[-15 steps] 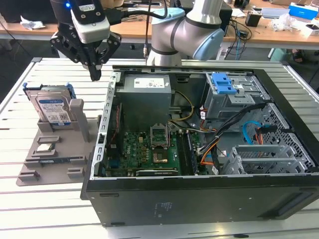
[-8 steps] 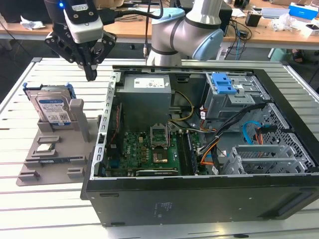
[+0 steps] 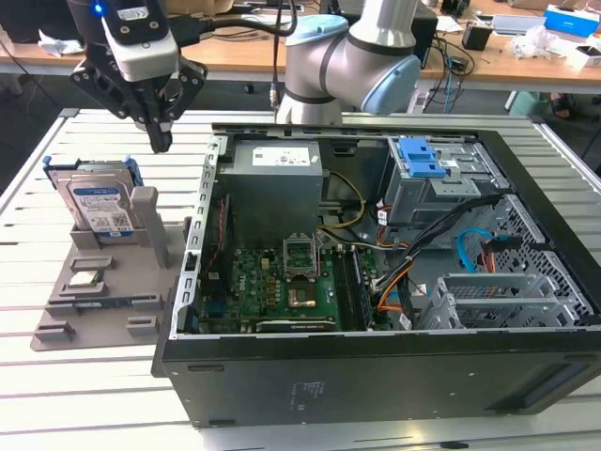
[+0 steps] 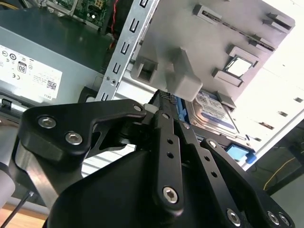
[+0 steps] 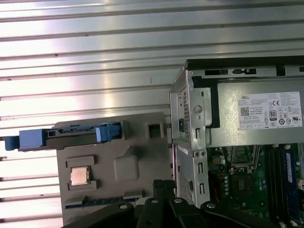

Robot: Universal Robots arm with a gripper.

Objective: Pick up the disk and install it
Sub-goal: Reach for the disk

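Gripper (image 3: 161, 139): upper left of the exterior view. Its fingers (image 4: 166, 137) are drawn together to a single tip and hold nothing. It hangs above the table, touching nothing.

The disk (image 3: 99, 199): stands on edge in a slot at the far end of a grey fixture (image 3: 103, 301), at the exterior view's left, label facing the camera. The blue frame shows along its edges. The first wrist view shows it edge-on (image 5: 71, 135). It sits below the gripper and toward the exterior view's left.

Clearance: air above the disk's top edge is open. A grey post (image 3: 150, 221) of the fixture rises just beside the disk on the exterior view's right, partly covering its lower corner. Just past the post stands the side wall (image 3: 202, 216) of the open computer case (image 3: 376, 376).

Other items: a processor chip (image 3: 84, 278) lies flat on the fixture in front of the disk. Inside the case are the power supply (image 3: 277, 174), the motherboard (image 3: 282, 282), and a metal cage (image 3: 441, 193) with a blue latch (image 3: 423, 155) at upper right. Orange cables (image 3: 394, 287) run below the cage. The slatted table (image 3: 94, 404) carries everything.
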